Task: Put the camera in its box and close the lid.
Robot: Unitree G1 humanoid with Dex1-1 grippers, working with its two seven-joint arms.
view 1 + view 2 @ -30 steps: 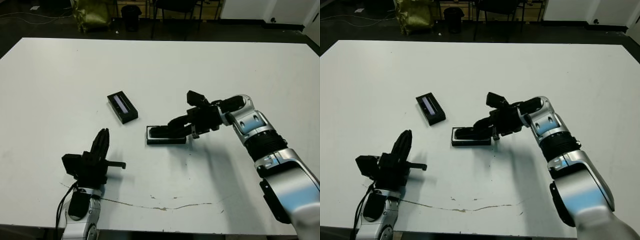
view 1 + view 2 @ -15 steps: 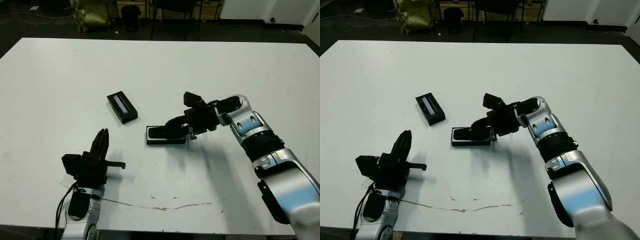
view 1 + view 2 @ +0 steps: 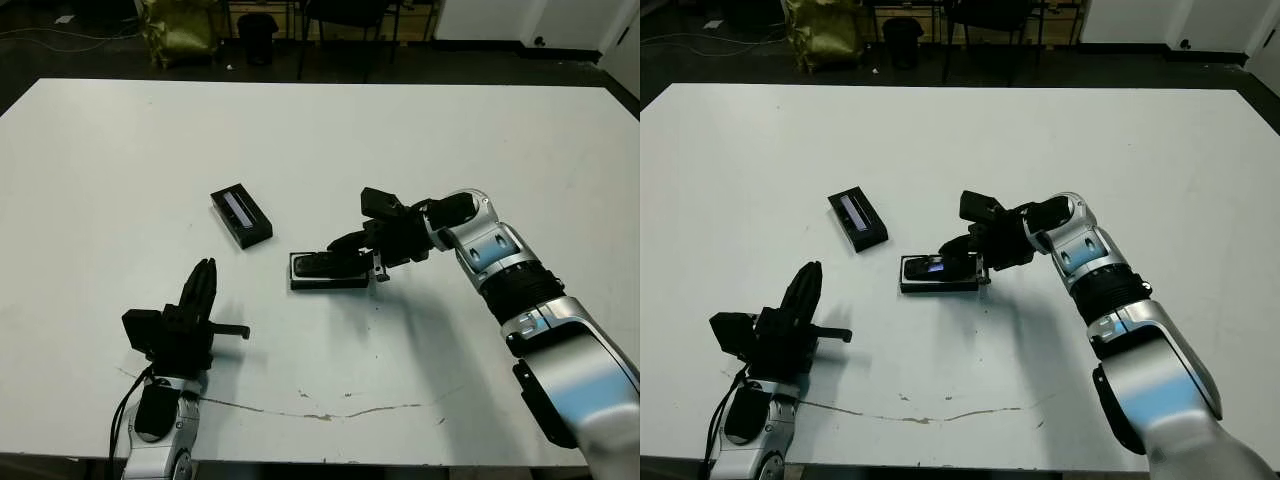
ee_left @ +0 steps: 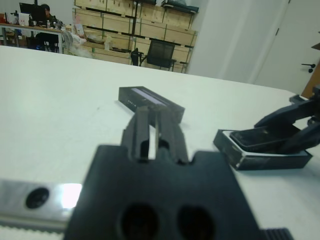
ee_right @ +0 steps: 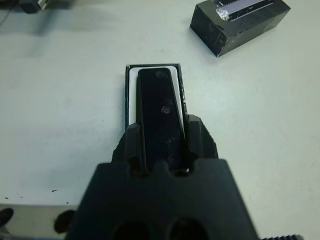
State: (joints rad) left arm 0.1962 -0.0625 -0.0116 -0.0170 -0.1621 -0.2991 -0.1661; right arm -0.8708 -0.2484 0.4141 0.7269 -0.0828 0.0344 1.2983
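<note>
Left eye view: the white table [image 3: 320,130] carries everything, and the box [image 3: 329,273] near its middle serves as the landmark. The right arm [image 3: 500,265] reaches in from the box's right, and its gripper [image 3: 352,250] sits over the box's right end, the two fingers [image 5: 197,140] pinching the camera [image 5: 160,112] by its long sides. The camera lies lengthwise over the box's white lining, its far end at the box's far wall; whether it is fully seated I cannot tell. The left gripper [image 3: 200,295] hovers well apart from the box, toward the robot's left and nearer the table's front edge, fingers pressed nearly together with a thin slit between them, holding nothing. The lid [image 3: 241,215] lies open side down, its pale strip showing, beyond the box to the left, near but not touching it.
</note>
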